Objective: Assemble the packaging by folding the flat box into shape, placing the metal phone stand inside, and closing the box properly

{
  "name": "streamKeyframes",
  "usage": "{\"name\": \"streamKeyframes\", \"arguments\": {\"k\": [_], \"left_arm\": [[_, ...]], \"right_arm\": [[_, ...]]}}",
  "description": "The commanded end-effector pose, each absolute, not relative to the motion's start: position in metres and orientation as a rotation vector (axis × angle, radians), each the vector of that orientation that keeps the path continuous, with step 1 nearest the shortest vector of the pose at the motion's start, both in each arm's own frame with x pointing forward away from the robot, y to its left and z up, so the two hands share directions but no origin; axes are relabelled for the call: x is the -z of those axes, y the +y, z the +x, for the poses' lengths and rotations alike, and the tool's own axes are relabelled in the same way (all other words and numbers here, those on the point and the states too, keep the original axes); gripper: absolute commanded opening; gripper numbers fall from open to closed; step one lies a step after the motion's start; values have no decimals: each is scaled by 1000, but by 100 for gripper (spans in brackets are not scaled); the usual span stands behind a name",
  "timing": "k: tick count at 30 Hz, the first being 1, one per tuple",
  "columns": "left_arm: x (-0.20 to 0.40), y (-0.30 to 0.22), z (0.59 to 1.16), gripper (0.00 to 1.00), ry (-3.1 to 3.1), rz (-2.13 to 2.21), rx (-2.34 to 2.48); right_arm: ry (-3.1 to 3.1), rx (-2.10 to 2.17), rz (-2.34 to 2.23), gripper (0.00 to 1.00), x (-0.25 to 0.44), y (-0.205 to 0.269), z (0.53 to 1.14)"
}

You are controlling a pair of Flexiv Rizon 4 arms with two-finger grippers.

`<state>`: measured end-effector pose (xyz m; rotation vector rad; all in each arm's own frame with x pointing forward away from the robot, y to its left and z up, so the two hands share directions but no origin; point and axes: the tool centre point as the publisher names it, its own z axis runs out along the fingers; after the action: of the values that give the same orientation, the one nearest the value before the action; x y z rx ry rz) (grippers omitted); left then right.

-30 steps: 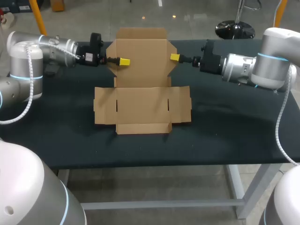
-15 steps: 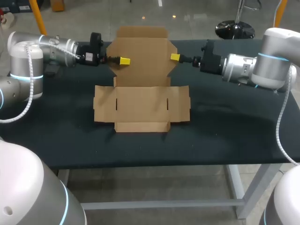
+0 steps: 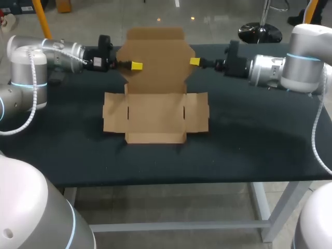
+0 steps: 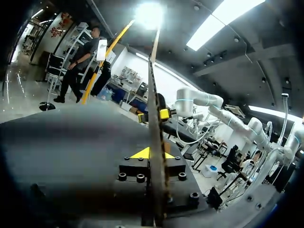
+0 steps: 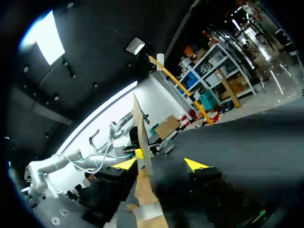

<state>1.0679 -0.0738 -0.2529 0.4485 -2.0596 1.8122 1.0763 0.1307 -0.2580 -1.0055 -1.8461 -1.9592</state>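
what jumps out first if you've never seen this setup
The brown cardboard box lies unfolded in the middle of the dark table, and its rear panel appears raised off the surface. The yellow-tipped left gripper and right gripper meet that panel at its two side edges, one from each side.

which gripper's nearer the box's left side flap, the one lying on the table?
Left. The left gripper is at the raised back panel's left edge, beyond that flap; the right gripper is at the panel's opposite edge.
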Motion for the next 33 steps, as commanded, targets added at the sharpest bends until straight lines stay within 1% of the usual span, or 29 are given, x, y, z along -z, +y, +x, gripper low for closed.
{"name": "streamKeyframes", "arguments": {"k": [1,2,3,5,8,11,12,13,14,21,30,33], "left_arm": [[253,-72,1073,0,-2059,454,-1814],[253,-72,1074,0,-2062,459,-1816],[252,-72,1075,0,-2062,460,-1817],[252,-73,1078,0,-2059,462,-1822],[250,-75,1081,0,-2063,468,-1824],[246,-78,1084,0,-2076,472,-1829],[244,-78,1085,0,-2077,471,-1830],[243,-79,1086,0,-2081,467,-1834],[242,-80,1087,0,-2088,468,-1836],[235,-87,1091,0,-2128,476,-1853],[227,-90,1091,0,-2162,463,-1881],[226,-90,1091,0,-2169,462,-1876]], "right_arm": [[-1934,1923,-1117,65,238,121,1053],[-1946,1921,-1123,61,237,118,1050],[-1960,1922,-1130,59,235,114,1048],[-1990,1917,-1143,49,232,108,1043],[-2036,1904,-1171,46,231,104,1031],[-2066,1899,-1200,38,230,97,1021],[-2068,1901,-1205,33,230,93,1018],[-2076,1904,-1218,20,230,90,1014],[-2083,1907,-1229,0,230,87,1011],[-2134,1920,-1277,0,230,70,993],[-2334,1918,-1256,0,234,60,965],[-2334,1918,-1256,0,234,60,965]]}}
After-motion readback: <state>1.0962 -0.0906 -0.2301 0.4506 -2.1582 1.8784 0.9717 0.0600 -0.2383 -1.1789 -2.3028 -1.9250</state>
